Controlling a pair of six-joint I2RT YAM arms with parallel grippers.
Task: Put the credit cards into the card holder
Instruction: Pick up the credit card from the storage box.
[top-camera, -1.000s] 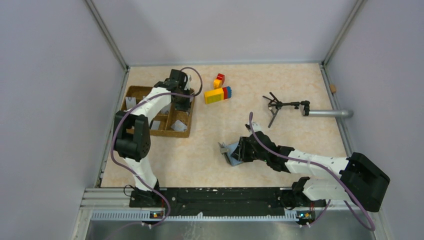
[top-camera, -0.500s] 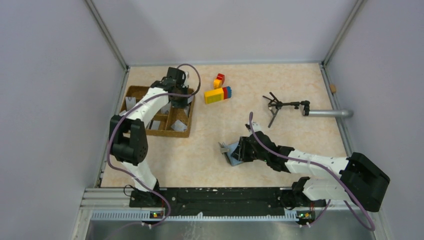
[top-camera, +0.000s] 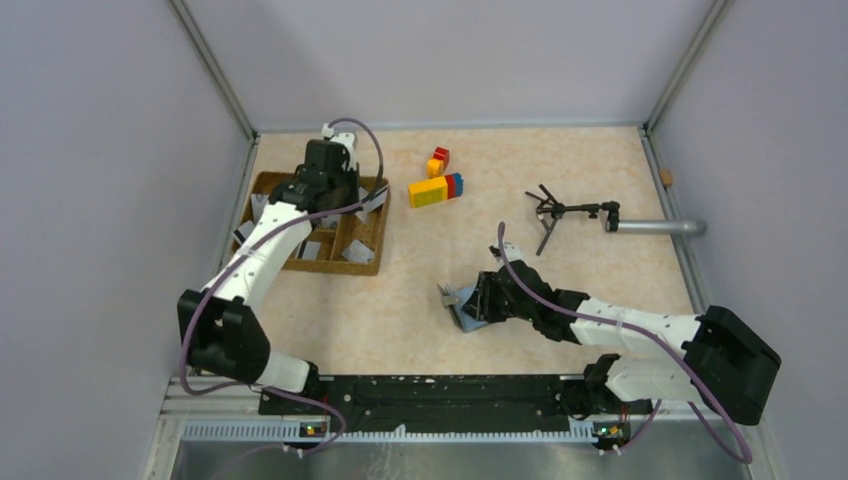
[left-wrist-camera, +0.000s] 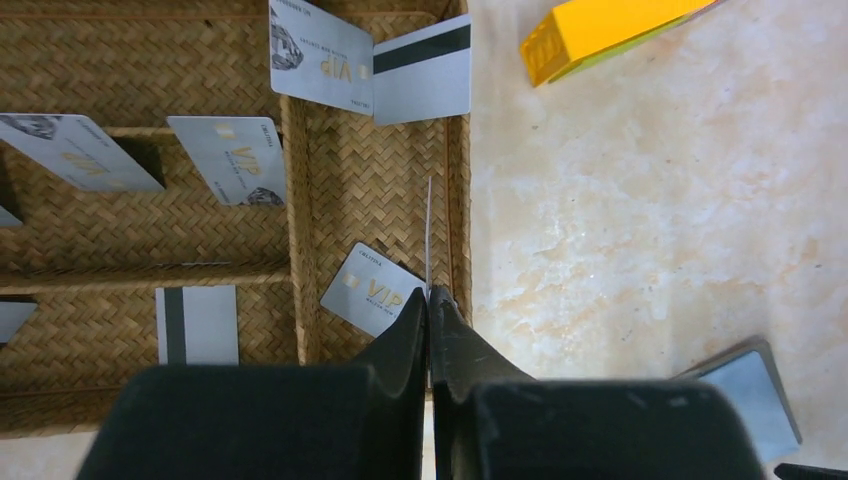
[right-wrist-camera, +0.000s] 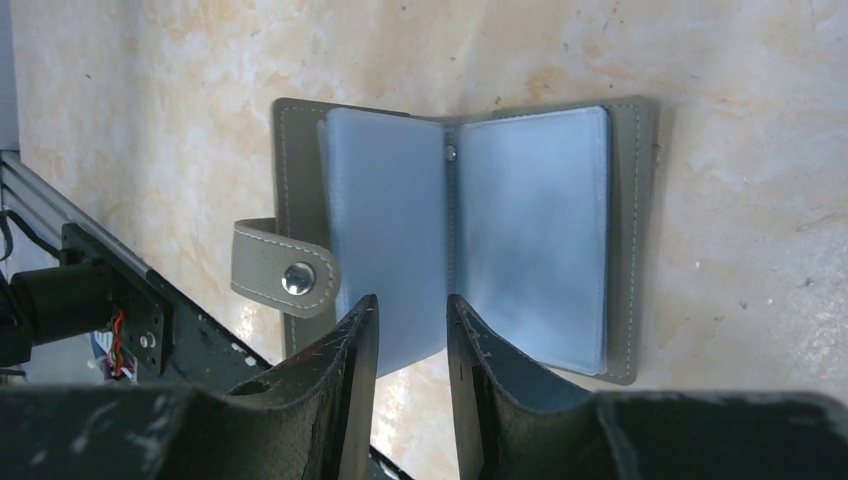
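My left gripper (left-wrist-camera: 428, 296) is shut on one credit card (left-wrist-camera: 428, 235), which shows edge-on as a thin line above the right edge of the wicker tray (left-wrist-camera: 300, 260). Several more silver credit cards lie in the tray, one a VIP card (left-wrist-camera: 368, 290) just beyond the fingertips and one with a dark stripe (left-wrist-camera: 422, 70). The grey card holder (right-wrist-camera: 295, 130) lies open on the table with its grey-blue inner panels (right-wrist-camera: 530, 230) facing up. My right gripper (right-wrist-camera: 412, 312) stands open over the near edge of the left panel, one finger on each side.
The brown wicker tray (top-camera: 265, 185) sits at the far left. Yellow, red and blue blocks (top-camera: 435, 188) lie beyond the tray's right corner. A black tripod-like tool (top-camera: 560, 212) and a metal tube (top-camera: 660, 227) are at the far right. The holder's snap strap (right-wrist-camera: 283, 277) sticks out left.
My left gripper has closed on a card and the left arm has swung left and risen over the tray. The right arm and the card holder have stayed still.
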